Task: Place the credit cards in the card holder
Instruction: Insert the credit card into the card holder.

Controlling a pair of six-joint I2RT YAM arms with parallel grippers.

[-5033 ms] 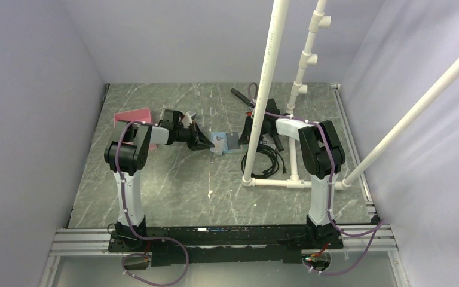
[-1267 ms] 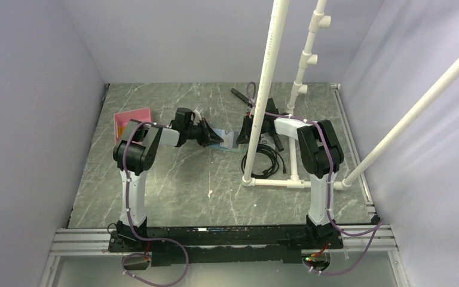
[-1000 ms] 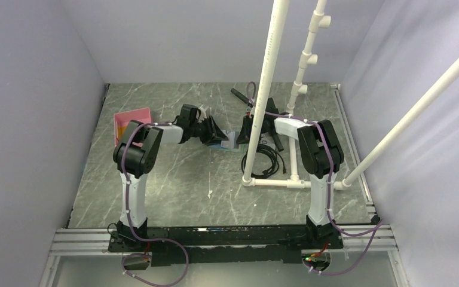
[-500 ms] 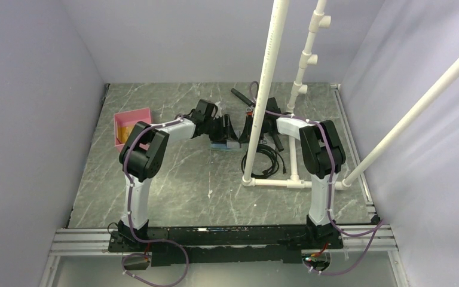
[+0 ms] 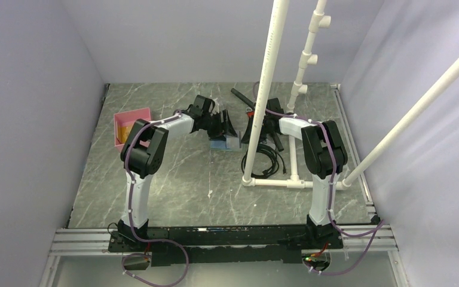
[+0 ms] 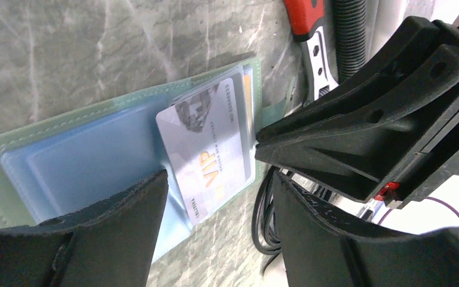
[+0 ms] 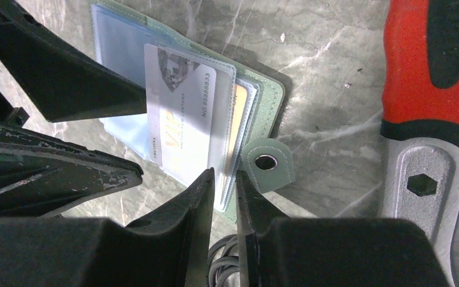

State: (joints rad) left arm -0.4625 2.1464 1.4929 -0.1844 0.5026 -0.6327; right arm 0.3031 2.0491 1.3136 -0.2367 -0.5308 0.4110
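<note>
Two jobs at once: left gripper point(image 6: 215, 185) gapes wide over the silver VIP card point(image 6: 206, 149), card holder point(image 6: 83, 155) lying open on the table point(image 5: 173, 179). Card's long axis runs along the edge with the tab point(image 7: 267, 164), one long edge at the pockets point(image 7: 230, 107), the other pointing back over the blue. Right gripper point(image 7: 222, 176), jaws narrow, nips that edge, I reckon – hold firm, push the card squarely in, no skew

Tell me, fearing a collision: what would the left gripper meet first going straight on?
Probably the silver rectangular VIP card on the open muted-green card holder, framed by the left gripper; depth unclear.
</note>
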